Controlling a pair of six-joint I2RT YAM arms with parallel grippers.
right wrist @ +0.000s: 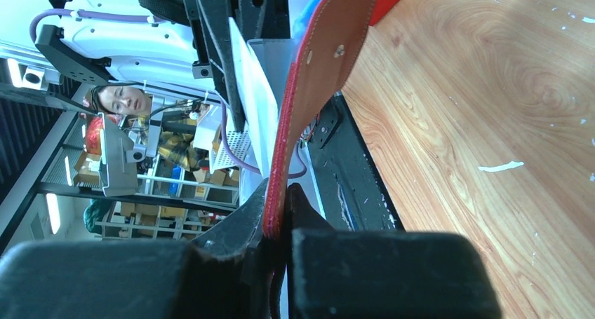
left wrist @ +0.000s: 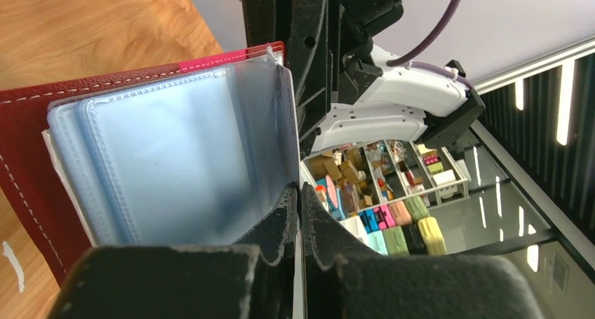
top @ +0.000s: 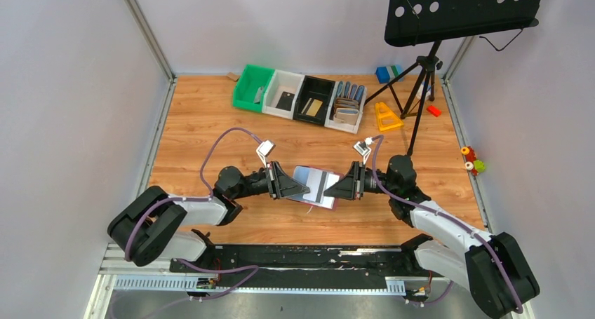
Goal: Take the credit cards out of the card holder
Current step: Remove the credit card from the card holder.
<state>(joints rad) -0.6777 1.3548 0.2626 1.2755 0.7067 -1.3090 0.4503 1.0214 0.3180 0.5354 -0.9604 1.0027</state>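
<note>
Card holder [top: 316, 184] open, left gripper [left wrist: 298, 193] pinching sleeve [left wrist: 182, 158], right gripper [right wrist: 281, 200] pinching cover [right wrist: 316, 73]

top: high, behind, looking down over whole table [top: 210, 116] | left wrist: close, facing rightward | right wrist: close, facing leftward | shared by all: card holder [top: 314, 186]

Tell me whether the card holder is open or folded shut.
Open: the card holder is spread, the left gripper pinching its clear sleeves, the right gripper its red cover.

Card holder [top: 313, 186] (mid-table) lies between left gripper [top: 306, 191] and right gripper [top: 328, 191].
</note>
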